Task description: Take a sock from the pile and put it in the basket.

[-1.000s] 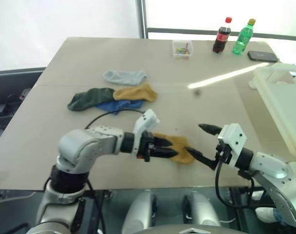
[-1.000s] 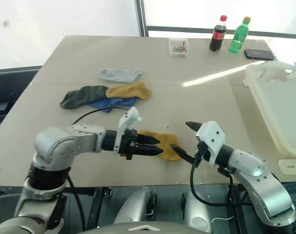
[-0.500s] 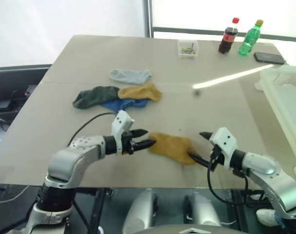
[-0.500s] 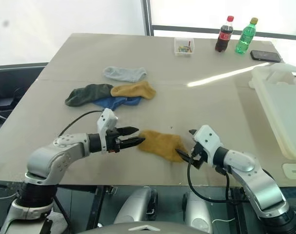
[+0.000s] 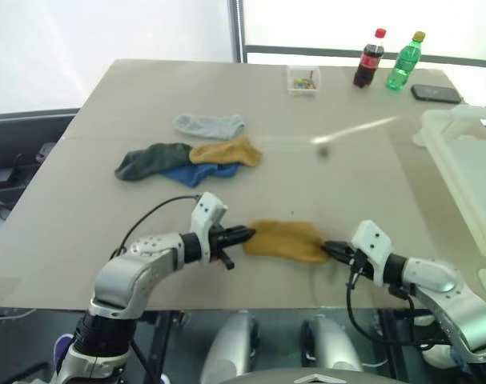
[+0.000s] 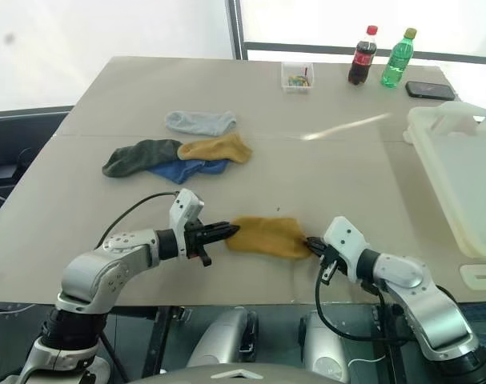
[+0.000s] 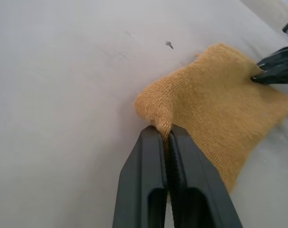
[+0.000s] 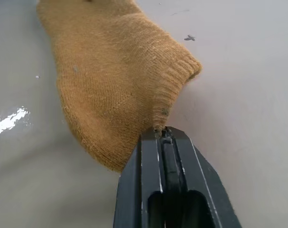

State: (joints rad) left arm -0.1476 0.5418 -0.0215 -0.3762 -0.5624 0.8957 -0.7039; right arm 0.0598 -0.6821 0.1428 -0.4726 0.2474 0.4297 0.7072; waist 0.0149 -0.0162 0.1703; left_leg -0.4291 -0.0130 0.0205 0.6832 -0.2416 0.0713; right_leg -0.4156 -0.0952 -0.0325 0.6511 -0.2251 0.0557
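Sock (image 5: pixel 284 239) flat on table (image 5: pixel 82 200), pinched at opposite ends by left gripper (image 5: pixel 244 234) and right gripper (image 5: pixel 331 249). Bottle labels unreadable.

Beige table (image 5: pixel 98 200) beneath bright window (image 5: pixel 339 24)

A tan table (image 5: pixel 90 192) carries a yellow sock (image 5: pixel 283 240) at lower centre, a pile (image 5: pixel 190 152) of socks at centre left, a clear box (image 5: pixel 303 79), two bottles (image 5: pixel 385 58), a phone (image 5: pixel 435 94) and a white basket (image 5: pixel 467 164) at right
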